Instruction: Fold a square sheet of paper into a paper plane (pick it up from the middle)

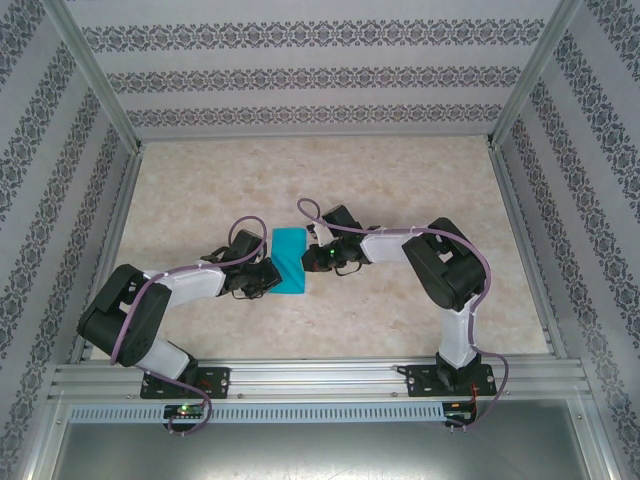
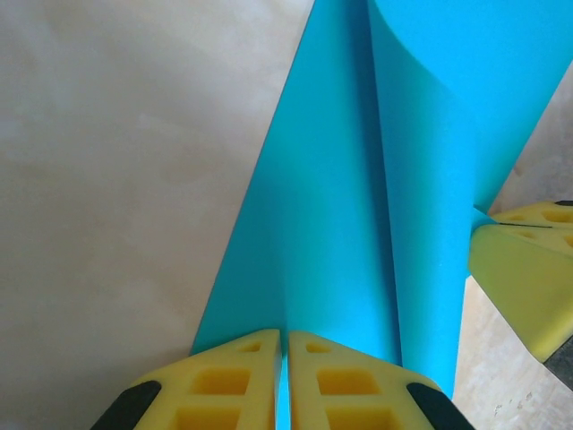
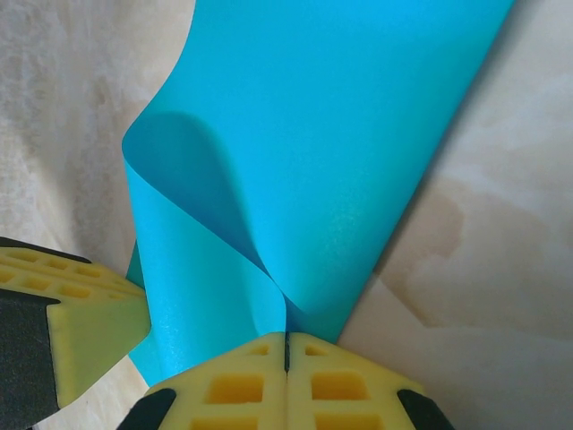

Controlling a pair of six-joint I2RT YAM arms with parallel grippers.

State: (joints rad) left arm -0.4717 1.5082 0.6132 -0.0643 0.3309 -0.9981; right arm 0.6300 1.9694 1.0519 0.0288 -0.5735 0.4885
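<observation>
Between left hand (image 2: 283,348), right hand (image 3: 286,348): sheet (image 1: 290,256)

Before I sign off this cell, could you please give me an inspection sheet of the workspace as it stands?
Surface: table, beige and marbled.
Job's things: one teal sheet, curled over on itself between the two grippers; not yet a plane.
Clutter: nothing seen.
Grippers: left gripper shut on the sheet's edge; right gripper shut on the sheet where it curls; the two sit close together.
Cables: purple cables run along both arms and loop near the wrists.
Surroundings: patterned walls; aluminium frame at the near edge.
</observation>
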